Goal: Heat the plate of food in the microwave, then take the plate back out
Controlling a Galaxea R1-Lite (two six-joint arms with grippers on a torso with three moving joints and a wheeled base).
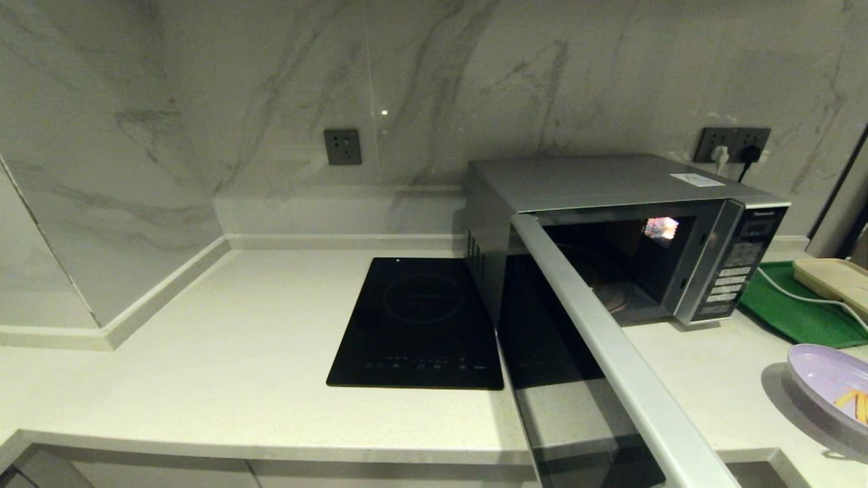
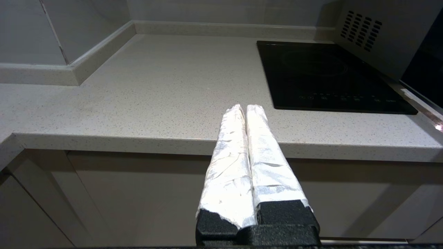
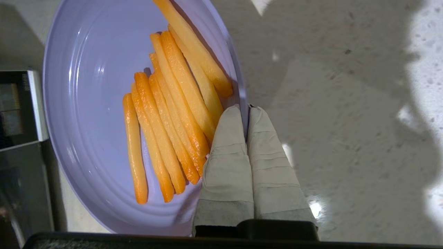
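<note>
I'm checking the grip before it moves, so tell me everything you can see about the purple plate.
The plate of food is round, shallow, glossy lavender with ringed ridges, holding orange-yellow fry-like sticks. It appears tilted off the countertop, right of the microwave. The right end effector is shut on its rim, one finger inside, one outside.

Grey-veined marble walls [image 1: 271, 88] meet in a corner behind a pale speckled bench [image 1: 224, 352]. Two dark wall sockets [image 1: 342, 146] are set in the back wall, one with plugs in it. Plain cabinet fronts [image 2: 138, 197] sit below the bench edge
</note>
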